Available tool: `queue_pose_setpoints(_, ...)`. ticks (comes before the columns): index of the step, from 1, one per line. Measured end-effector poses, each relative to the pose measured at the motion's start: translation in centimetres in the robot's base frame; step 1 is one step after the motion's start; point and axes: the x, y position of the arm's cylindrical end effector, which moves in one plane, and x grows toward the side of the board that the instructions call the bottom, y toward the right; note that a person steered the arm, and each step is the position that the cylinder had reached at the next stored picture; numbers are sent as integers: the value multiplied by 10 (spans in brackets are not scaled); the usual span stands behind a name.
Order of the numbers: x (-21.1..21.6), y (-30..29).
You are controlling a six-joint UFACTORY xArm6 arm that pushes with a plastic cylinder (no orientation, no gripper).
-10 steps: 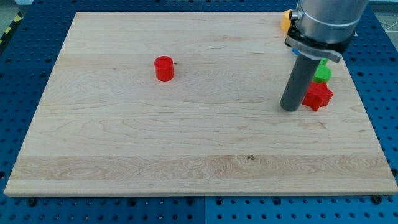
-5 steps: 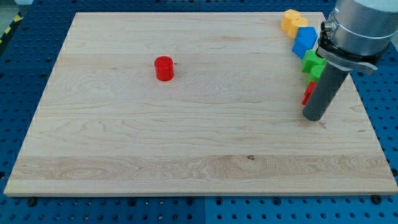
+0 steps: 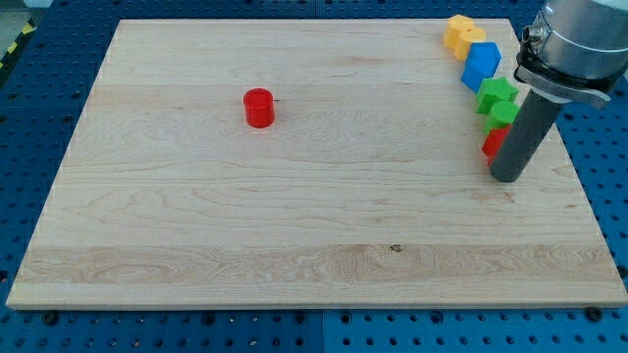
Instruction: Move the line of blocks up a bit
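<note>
A slanted line of blocks runs down the board's upper right: an orange block (image 3: 457, 33), a blue block (image 3: 482, 65), a green star-shaped block (image 3: 497, 99), a second green block and a red block (image 3: 494, 143) that the rod mostly hides. My tip (image 3: 508, 178) rests on the board just below and right of the red block, touching or nearly touching it. A red cylinder (image 3: 259, 108) stands alone left of centre.
The wooden board (image 3: 294, 226) lies on a blue perforated table. The line of blocks sits close to the board's right and top edges. The arm's grey body (image 3: 574, 39) hangs over the upper right corner.
My tip has moved right and slightly down, from the left side of the red block to its lower right. The arm's body has uncovered the orange and blue blocks.
</note>
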Motion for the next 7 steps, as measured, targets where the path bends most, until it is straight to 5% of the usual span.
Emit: queue_pose_setpoints(7,-7,40)
